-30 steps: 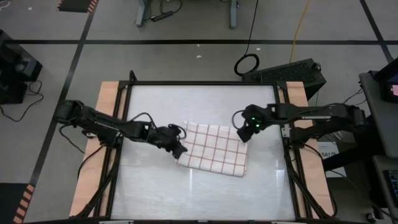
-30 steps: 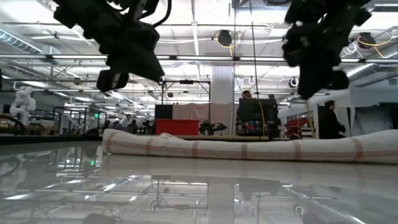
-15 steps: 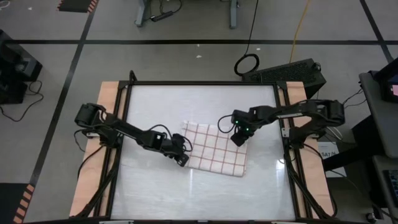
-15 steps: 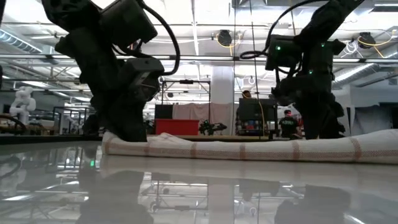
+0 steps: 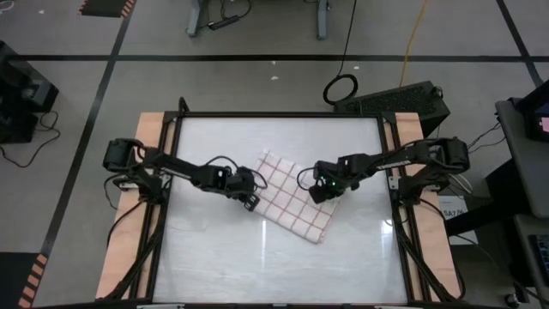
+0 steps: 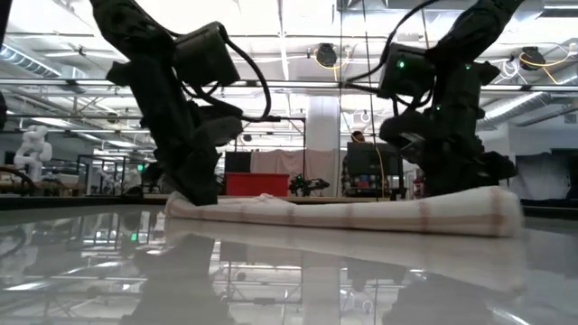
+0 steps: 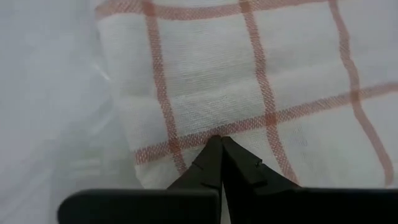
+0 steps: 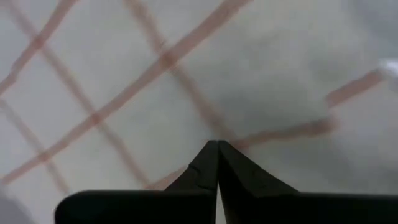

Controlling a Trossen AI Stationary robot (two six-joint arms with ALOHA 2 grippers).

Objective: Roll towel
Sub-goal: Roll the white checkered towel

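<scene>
On the left, the left gripper (image 5: 250, 199) is pressing down on the left edge of the towel (image 5: 294, 201), its fingers (image 7: 214, 163) squeezed together with the tips resting on the cloth, though I cannot tell whether any fabric is caught between them. The towel is lying near the middle of the glossy white surface (image 5: 214, 257), turned at a slant and spread flat in a rectangle. On the right, the right gripper (image 5: 317, 192) is bearing on the towel's right side with its fingers (image 8: 217, 165) also pressed together.
</scene>
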